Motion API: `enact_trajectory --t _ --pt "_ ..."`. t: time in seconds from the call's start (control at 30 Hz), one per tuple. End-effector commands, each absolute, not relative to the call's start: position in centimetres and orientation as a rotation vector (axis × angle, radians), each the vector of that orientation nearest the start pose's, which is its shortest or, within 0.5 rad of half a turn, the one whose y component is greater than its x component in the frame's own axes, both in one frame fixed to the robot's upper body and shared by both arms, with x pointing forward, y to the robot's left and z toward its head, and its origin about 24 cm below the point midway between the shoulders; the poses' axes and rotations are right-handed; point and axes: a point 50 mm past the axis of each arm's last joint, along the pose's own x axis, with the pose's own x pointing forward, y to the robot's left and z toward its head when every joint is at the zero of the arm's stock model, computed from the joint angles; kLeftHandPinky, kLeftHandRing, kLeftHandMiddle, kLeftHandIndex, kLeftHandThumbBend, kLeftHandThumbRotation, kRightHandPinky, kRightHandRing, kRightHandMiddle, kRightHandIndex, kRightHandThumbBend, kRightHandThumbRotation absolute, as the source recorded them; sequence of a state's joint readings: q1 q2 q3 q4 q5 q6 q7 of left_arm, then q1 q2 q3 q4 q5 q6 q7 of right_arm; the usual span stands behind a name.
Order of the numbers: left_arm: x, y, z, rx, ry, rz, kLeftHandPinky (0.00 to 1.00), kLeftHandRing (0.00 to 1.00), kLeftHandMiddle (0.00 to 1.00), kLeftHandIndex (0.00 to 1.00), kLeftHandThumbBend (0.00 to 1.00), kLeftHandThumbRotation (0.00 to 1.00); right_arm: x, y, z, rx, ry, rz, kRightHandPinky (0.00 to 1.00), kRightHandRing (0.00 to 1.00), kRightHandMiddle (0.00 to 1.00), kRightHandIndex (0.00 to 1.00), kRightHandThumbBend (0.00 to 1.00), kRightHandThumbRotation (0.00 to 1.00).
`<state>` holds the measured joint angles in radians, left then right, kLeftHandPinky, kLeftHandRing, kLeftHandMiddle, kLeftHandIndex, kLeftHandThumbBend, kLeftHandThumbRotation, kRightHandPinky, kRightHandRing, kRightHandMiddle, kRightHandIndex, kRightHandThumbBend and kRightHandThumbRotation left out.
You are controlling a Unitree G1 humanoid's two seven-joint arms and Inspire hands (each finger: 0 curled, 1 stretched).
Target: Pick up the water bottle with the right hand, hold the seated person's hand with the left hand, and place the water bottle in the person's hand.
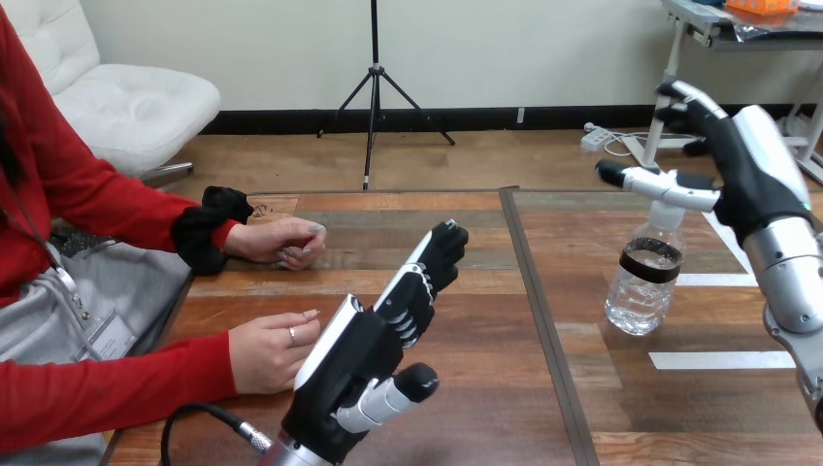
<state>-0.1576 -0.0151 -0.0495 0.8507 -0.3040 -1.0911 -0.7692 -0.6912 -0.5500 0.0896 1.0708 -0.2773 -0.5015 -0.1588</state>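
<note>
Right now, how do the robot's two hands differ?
The left hand is raised over the table, beside the person's nearer hand; the right hand is raised above the water bottle. The left hand's fingers point forward; the right hand's thumb reaches sideways by the bottle's top. Both are open, holding nothing.

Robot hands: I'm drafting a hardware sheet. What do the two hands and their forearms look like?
They match. The left hand and right hand are black, each with a white shell on its back and black-and-white jointed fingers. The thumbs are pale with rounded black tips. Each hand ends a smooth, rounded silver forearm.
</note>
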Motion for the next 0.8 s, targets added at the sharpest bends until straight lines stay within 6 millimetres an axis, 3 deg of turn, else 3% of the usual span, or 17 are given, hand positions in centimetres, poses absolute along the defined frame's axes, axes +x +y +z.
enact_trajectory --t 0.0,0.77 --pt "24.2 11.9 1.1 -0.048 -0.502 -0.602 1.0 1.0 1.0 1.0 1.0 0.81 35.8 -26.1 11.0 -0.713 -0.242 -0.139 0.82 0.87 0.85 0.92 1.0 0.56" --pt "24.3 12.3 1.2 -0.054 -0.509 -0.616 0.99 1.0 1.0 1.0 1.0 0.79 35.1 -26.6 9.5 -0.664 -0.2 -0.17 0.8 0.87 0.83 0.9 1.0 0.53"
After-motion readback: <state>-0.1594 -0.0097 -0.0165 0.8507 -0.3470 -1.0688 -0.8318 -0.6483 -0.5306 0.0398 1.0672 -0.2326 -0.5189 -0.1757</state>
